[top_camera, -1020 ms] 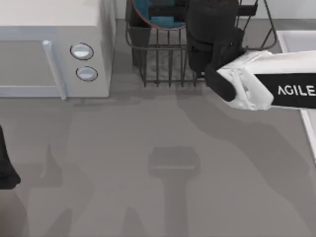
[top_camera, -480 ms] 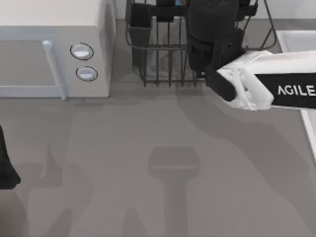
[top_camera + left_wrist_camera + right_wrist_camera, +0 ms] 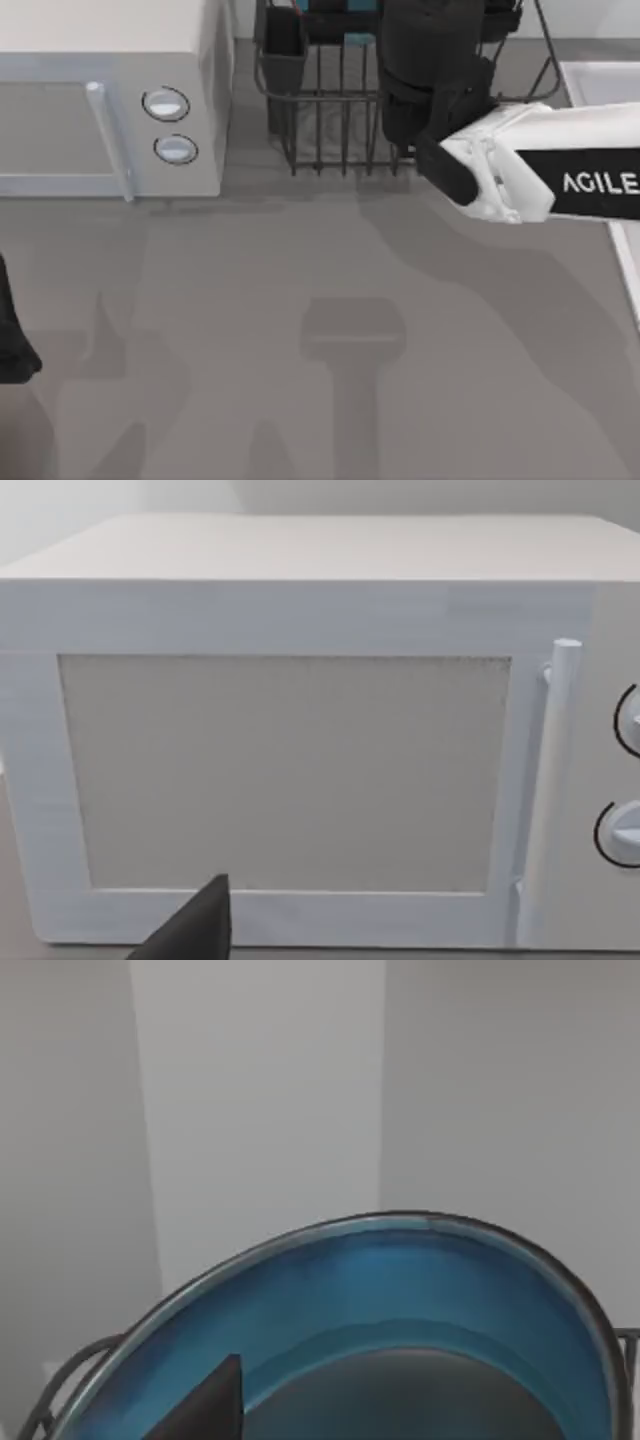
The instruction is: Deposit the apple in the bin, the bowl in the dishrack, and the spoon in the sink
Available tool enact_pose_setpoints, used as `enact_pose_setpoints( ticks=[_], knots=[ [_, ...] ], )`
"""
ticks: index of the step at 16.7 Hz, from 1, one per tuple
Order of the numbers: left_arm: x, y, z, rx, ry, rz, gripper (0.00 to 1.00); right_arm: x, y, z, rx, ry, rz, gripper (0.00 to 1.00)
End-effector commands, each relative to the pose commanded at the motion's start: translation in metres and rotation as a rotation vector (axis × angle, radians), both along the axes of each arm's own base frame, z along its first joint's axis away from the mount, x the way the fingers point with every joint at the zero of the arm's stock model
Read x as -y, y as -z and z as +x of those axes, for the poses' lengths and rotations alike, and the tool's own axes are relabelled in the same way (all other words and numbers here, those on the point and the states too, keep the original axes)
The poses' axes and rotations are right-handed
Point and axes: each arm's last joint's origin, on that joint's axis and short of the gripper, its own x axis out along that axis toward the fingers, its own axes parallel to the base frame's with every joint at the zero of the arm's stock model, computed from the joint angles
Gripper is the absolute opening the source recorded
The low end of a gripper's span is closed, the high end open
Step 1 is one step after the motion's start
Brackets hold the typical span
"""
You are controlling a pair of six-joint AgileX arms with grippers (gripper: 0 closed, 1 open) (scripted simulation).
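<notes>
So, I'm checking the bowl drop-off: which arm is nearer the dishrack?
The right. The right arm reaches over the dishrack at the table's far edge, with the bowl just below its wrist camera. The left arm sits at the table's left edge, facing the microwave.

Grey tabletop (image 3: 300,400), white microwave (image 3: 100,100) at its far left.
Microwave door faces the near edge; upright bar handle (image 3: 108,140) and two round knobs (image 3: 166,104) on its right side. Soft shadows cross the tabletop's middle. Pale plain wall (image 3: 260,1090) behind, with vertical panel seams.
</notes>
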Motion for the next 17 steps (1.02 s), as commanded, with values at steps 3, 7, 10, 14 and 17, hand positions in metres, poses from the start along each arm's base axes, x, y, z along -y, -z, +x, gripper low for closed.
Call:
enact_pose_setpoints(
  ticks=[3,7,10,14,17],
  knots=[
    [0.000,0.000,0.000,0.000,0.000,0.000,1.00,0.015,-0.005,-0.005,-0.010,-0.026,-0.003,1.00],
    [0.000,0.000,0.000,0.000,0.000,0.000,1.00,0.070,-0.020,-0.030,-0.049,-0.083,-0.012,1.00],
    [0.000,0.000,0.000,0.000,0.000,0.000,1.00,0.127,-0.030,-0.073,-0.090,-0.118,-0.019,1.00],
    [0.000,0.000,0.000,0.000,0.000,0.000,1.00,0.197,-0.026,-0.157,-0.115,-0.138,-0.015,1.00],
    [0.000,0.000,0.000,0.000,0.000,0.000,1.00,0.231,-0.003,-0.215,-0.099,-0.128,-0.008,1.00]
  ],
)
